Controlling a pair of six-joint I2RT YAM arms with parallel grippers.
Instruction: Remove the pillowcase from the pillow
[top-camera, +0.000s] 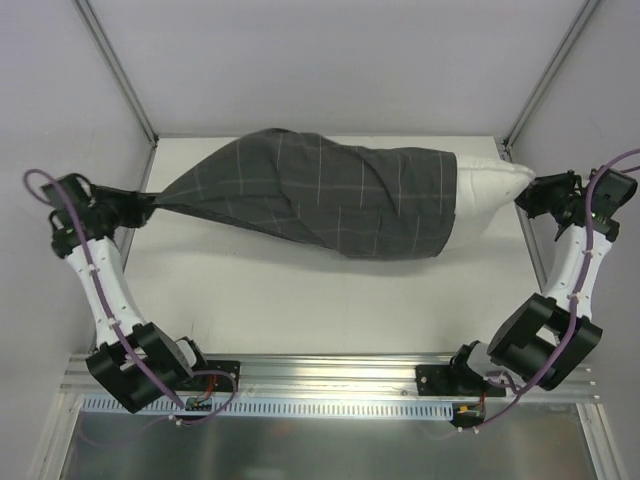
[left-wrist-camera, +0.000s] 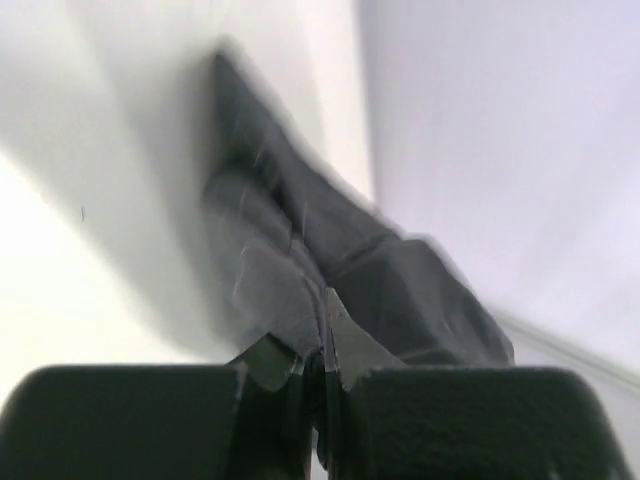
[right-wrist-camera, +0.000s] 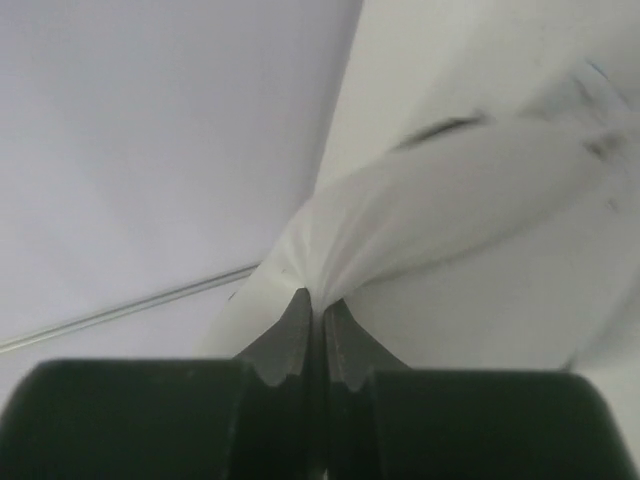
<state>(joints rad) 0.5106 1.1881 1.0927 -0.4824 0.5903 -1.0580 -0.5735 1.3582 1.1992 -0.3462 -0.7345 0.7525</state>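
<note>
Grey checked cloth runs almost the whole width of the bench (top-camera: 300, 300). The pillowcase (top-camera: 320, 195) lies with its long axis left to right, twisted along its length and drawn taut to a point at my left fingers (top-camera: 143, 208). Those are pinched tight on that end of the cover, and the left wrist view shows the dark fabric bunched between them.

At the opposite end the white pillow (top-camera: 492, 183) pokes out of the cover's mouth. My right fingers (top-camera: 527, 197) are clamped on its bare corner, the white cloth pulled to a peak between them.

So the two grips sit at opposite ends of one line, each arm nearest its own thing. I judge most of the pillow is inside the cover. The coming pull should follow that axis, with the left arm drawing outward while the right anchors. The twist in the cloth could bind.
</note>
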